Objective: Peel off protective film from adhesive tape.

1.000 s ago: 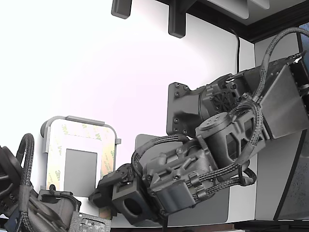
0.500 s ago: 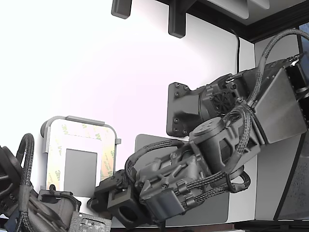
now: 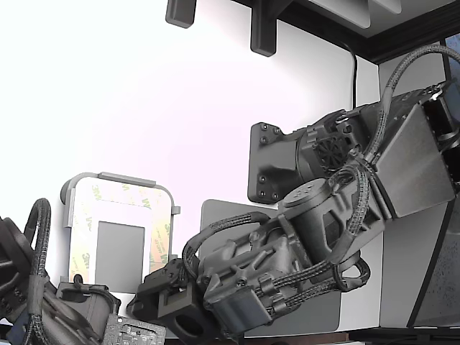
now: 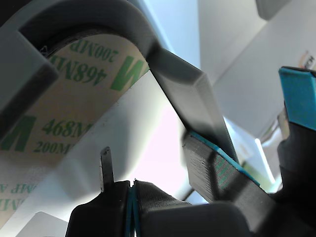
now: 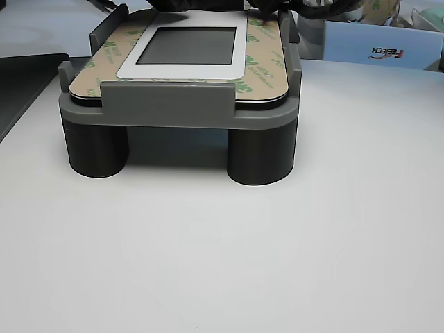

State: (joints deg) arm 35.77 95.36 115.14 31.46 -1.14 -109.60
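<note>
Black robot hand point(image 4: 210, 163), fingers closed together, sits just beside a corner of the tan 3M-printed protective film point(image 4: 74, 108), which lies flat in a grey holder point(image 5: 166, 104) on the white desk point(image 5: 222, 250)

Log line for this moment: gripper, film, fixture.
gripper: fingers closed, at fixture corner | protective film: flat on tape, not lifted | fixture: grey holder on table, part seated | contact with film: cannot tell

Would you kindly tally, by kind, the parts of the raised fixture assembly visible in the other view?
Grey fixture: 1
Round support legs: 2
3M-printed protective film border: 1
Dark grey rectangle: 1
Total: 5
</note>
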